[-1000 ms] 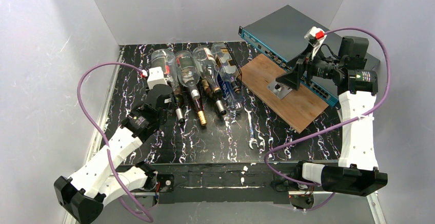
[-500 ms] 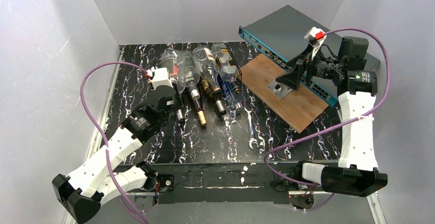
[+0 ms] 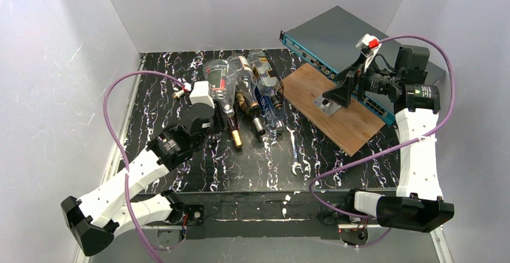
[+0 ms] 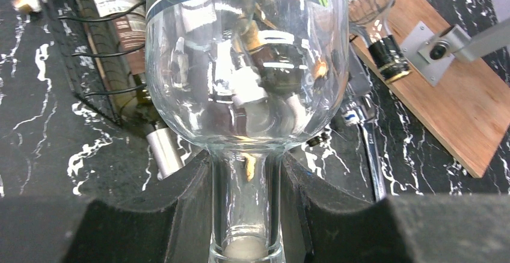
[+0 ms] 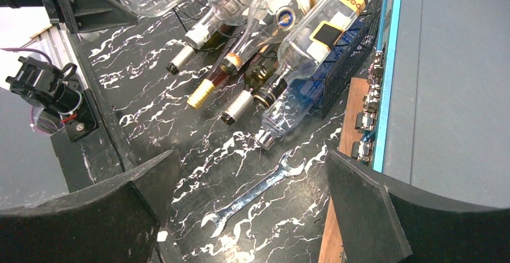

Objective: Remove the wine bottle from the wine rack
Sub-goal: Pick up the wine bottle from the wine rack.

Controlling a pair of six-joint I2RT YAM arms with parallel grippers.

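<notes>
My left gripper [image 3: 207,108] is shut on the neck of a clear empty wine bottle [image 3: 216,75] with a green label. In the left wrist view the neck sits between the fingers [image 4: 180,203] and the bottle body [image 4: 246,70] fills the top. The black wire wine rack [image 3: 278,88] lies at the back of the table; its wires show left of the held bottle [image 4: 99,58]. The held bottle hangs over the rack's left part, above other bottles. My right gripper [image 3: 337,94] is open and empty, above the wooden board.
Several other bottles [image 3: 252,91] lie in the rack, necks toward me, also in the right wrist view [image 5: 282,40]. A wrench [image 3: 294,154] lies on the black marbled table. A wooden board [image 3: 343,115] with a metal fitting leans against a grey teal-edged box [image 3: 337,31].
My left gripper has moved right and a little toward me with the clear bottle, carrying it from the rack's left end over the neighbouring bottles. The right arm has barely moved.
</notes>
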